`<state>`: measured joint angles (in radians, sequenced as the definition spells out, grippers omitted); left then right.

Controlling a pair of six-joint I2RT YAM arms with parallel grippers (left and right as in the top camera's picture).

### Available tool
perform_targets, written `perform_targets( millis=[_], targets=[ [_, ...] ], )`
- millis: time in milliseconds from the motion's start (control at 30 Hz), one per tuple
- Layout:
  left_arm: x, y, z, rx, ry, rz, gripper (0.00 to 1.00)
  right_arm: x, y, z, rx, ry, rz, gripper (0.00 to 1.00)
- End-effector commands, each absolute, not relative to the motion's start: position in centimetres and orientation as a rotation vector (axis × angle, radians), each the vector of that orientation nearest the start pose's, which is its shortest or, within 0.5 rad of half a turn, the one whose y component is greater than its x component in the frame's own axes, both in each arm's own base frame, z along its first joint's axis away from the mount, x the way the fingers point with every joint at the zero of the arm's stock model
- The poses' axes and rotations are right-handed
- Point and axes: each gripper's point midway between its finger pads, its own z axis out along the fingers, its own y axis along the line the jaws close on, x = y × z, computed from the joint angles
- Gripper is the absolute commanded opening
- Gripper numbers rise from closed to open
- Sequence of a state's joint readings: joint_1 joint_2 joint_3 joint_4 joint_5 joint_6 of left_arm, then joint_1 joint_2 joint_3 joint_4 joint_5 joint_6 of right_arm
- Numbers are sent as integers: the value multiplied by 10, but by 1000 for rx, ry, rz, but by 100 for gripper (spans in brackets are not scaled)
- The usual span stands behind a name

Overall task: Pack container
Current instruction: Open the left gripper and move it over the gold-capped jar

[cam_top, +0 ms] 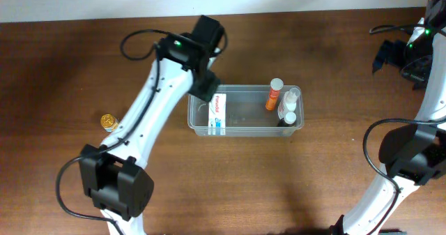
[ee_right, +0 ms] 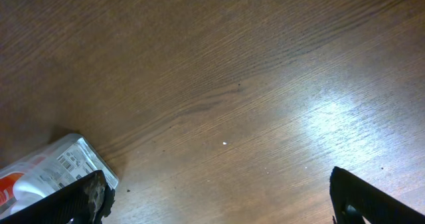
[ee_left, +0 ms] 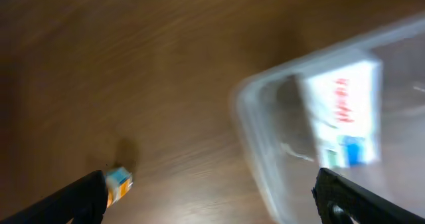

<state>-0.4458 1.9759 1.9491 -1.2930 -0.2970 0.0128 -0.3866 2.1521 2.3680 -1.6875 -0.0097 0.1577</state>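
Left end effector (ee_left: 211, 184) and right end effector (ee_right: 218, 183) gape empty; clear, round-cornered container (cam_top: 245, 109) holds white box (cam_top: 219, 114).

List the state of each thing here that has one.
container, open-topped, on the table, partly filled.
white box, lying flat in the container's left end.
orange bottle, inside the container, right half.
white bottles, inside, at the right end.
small gold item, on the table, unpacked.
left tool, open, empty, over the container's left end.
right tool, open, empty, over the table.

We log white links on the left arm (cam_top: 150, 102) and right arm (cam_top: 435, 99), black joint housings (cam_top: 115, 183), looping black cables (cam_top: 366, 146), green wrist lights (cam_top: 176, 44).
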Motion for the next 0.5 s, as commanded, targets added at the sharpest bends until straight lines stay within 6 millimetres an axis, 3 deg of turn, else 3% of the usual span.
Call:
perform_targets(
  millis=[0, 133, 267, 467],
  targets=[
    [423, -82, 185, 247, 2783, 440, 99, 384, -154, 205, 826, 2917, 5, 98],
    [422, -31, 179, -41, 2859, 370, 99, 384, -154, 205, 826, 2917, 5, 98],
    [418, 2, 165, -223, 2931, 167, 99, 384, -154, 205, 826, 2917, 5, 98],
    [405, 46, 140, -426, 2981, 90, 99, 384, -154, 205, 826, 2917, 5, 98]
  ],
)
